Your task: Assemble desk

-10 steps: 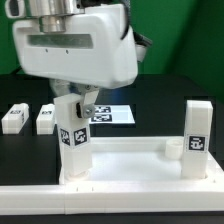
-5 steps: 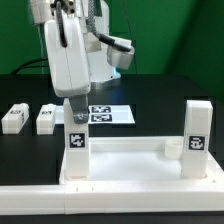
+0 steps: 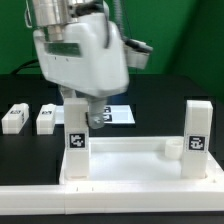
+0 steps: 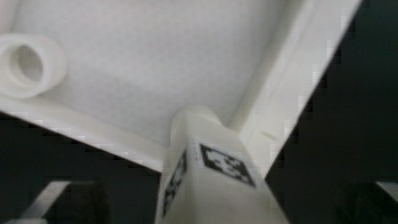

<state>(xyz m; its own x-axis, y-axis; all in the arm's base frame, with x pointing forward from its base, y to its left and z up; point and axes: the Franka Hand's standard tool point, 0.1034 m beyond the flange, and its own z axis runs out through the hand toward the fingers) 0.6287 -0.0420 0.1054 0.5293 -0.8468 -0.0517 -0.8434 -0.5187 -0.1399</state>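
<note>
- The gripper (image 3: 83, 108) hangs right over the upright leg (image 3: 75, 135) at a corner of the desk top (image 3: 130, 165). The wrist view settles the jaws: they are spread, one fingertip (image 4: 50, 200) on each side, with dark gaps between them and the leg. Nothing is pinched.
- First risk: the leg sits between the jaws, so a slanted pull-away could catch a finger on its top edge and tip it, or twist it in its corner.
- Second risk: I cannot tell whether the leg is fully seated. If it is loose, even a light brush could leave it leaning, and it would need fixing later.
- Third risk: the leg blocks the exterior view of part of the jaws, so contact there could go unnoticed.
- Only the exterior view shows the rest of the job. A second leg (image 3: 197, 135) stands well off to one side of the jaws, two spare legs (image 3: 14, 117) lie on the table, and the marker board (image 3: 115, 115) lies beyond the jaws.
- Only the wrist view shows the clearance beside the leg; both views show the inside of the desk top and a round socket (image 4: 22, 65) still empty.
</note>
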